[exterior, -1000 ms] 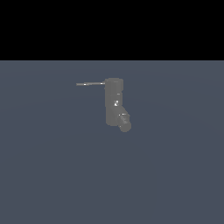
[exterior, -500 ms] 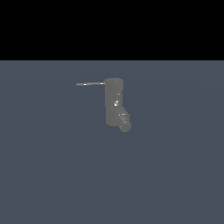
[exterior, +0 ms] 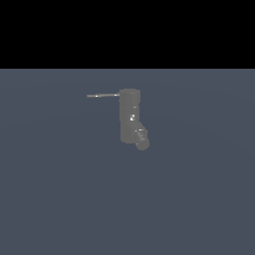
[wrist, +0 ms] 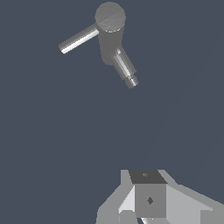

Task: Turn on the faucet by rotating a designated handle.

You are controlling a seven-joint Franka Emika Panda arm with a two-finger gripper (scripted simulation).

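Observation:
The faucet [exterior: 129, 117] is a dull-grey upright cylinder standing on the flat grey-blue floor [exterior: 60, 199]. Its stubby spout [exterior: 141, 139] angles out low, toward the exterior view's right. The handle [exterior: 103, 95], a thin grey rod, projects level from the faucet's top toward the exterior view's left. The wrist view shows the faucet [wrist: 110, 19] from above, with the handle [wrist: 78, 39] and spout [wrist: 124, 68] pointing apart. A blocky grey and white part of my gripper [wrist: 148, 197] shows at that picture's edge, well away from the faucet and touching nothing. I cannot tell how its jaws stand. The arm is out of the exterior view.
The grey-blue floor [wrist: 52, 144] runs flat all around the faucet. A black band fills the background above the floor's far edge [exterior: 199, 68] in the exterior view. No other object shows.

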